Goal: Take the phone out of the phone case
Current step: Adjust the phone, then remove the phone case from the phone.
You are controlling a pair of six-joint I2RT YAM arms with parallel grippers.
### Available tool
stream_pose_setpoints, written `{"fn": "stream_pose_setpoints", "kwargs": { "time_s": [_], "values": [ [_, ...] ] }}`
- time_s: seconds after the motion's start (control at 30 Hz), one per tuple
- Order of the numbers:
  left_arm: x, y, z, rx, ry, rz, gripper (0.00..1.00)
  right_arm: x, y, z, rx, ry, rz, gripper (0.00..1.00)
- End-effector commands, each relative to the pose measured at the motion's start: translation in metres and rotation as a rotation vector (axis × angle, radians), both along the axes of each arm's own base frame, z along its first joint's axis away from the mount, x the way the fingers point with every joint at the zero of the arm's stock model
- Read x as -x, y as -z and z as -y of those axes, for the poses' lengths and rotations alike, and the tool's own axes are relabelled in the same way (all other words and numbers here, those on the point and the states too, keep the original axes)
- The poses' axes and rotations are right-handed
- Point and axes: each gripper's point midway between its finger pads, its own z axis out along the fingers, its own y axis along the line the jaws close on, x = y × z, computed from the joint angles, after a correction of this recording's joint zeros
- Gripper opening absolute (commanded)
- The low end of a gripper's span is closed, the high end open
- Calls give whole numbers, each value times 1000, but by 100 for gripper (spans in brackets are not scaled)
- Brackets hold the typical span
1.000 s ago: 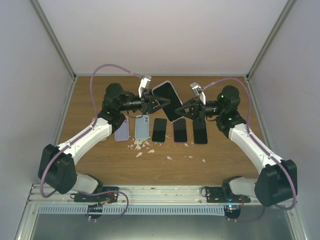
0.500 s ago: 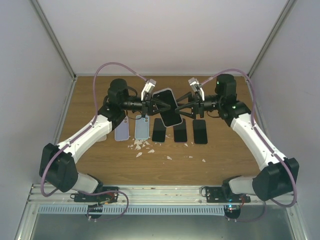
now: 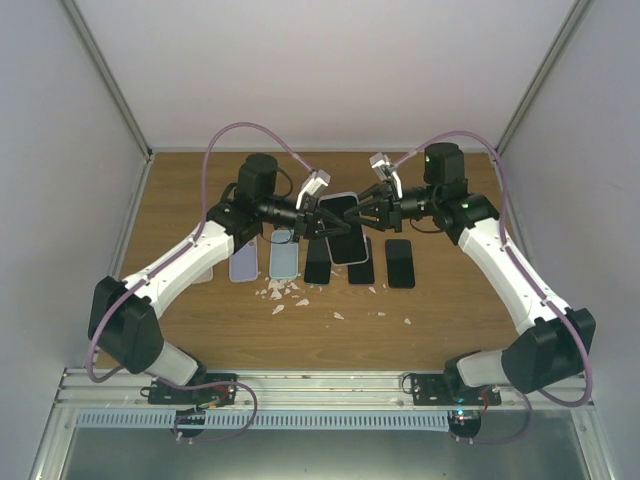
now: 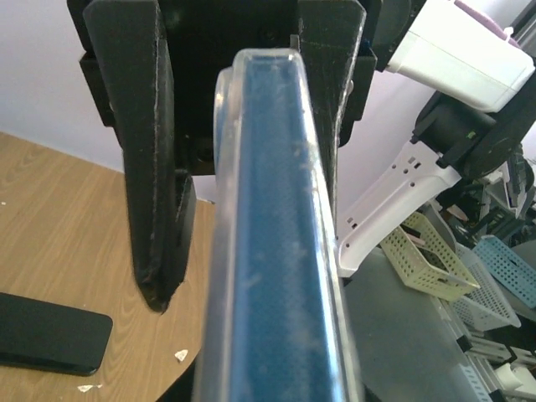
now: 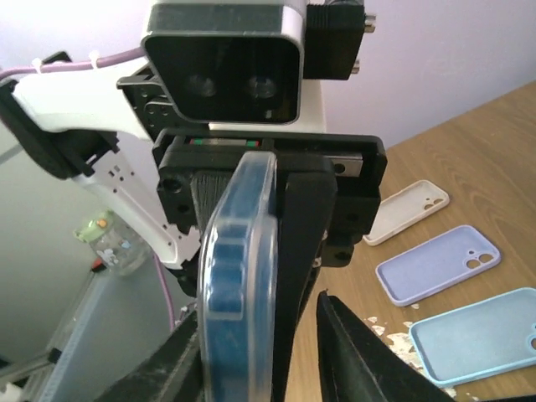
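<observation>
A dark blue phone (image 3: 343, 232) in a clear phone case (image 4: 268, 251) hangs above the middle of the table between both arms. My left gripper (image 3: 320, 215) is shut on the phone case's left end; in the left wrist view one black finger (image 4: 151, 167) runs beside the case, seen edge-on. My right gripper (image 3: 362, 214) faces it from the right. In the right wrist view the case (image 5: 239, 285) stands on edge between the right gripper's (image 5: 260, 373) open jaws. Their right finger (image 5: 360, 360) stays apart from the case.
Below the held phone lie three black phones (image 3: 318, 260) (image 3: 361, 268) (image 3: 400, 262) in a row. Left of them lie a light blue case (image 3: 284, 258), a lilac case (image 3: 244, 260) and a white case (image 5: 408, 211). White scraps (image 3: 285, 292) litter the wood nearer the bases.
The left gripper has shut on the cased phone. The right gripper, shut on it a second ago, has opened. The left gripper has come down and the phone has shifted over the row of phones.
</observation>
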Motion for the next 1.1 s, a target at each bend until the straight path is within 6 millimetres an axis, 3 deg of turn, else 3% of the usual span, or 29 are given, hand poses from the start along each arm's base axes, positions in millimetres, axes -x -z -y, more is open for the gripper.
{"fn": "stream_pose_setpoints", "kwargs": {
  "time_s": [0.0,0.17,0.27,0.4,0.47,0.67,1.07],
  "values": [
    [4,-17,9,21,31,91,0,-10,2,-3,20,46,17,26],
    [-5,-9,14,-10,-5,71,0,-15,6,-3,35,71,24,2],
    [-9,-5,11,-23,-30,69,18,-18,3,-1,38,89,38,0],
    [-10,2,1,-23,-45,66,52,-25,-5,7,2,94,0,0],
    [-9,7,-4,-24,-45,53,59,-28,-10,12,-27,99,-17,0],
    [0,9,-13,-5,-50,68,59,-36,-27,28,-108,113,-78,1],
    [-1,12,-14,18,-72,34,41,-35,-43,39,-186,127,-175,1]
  ]
}}
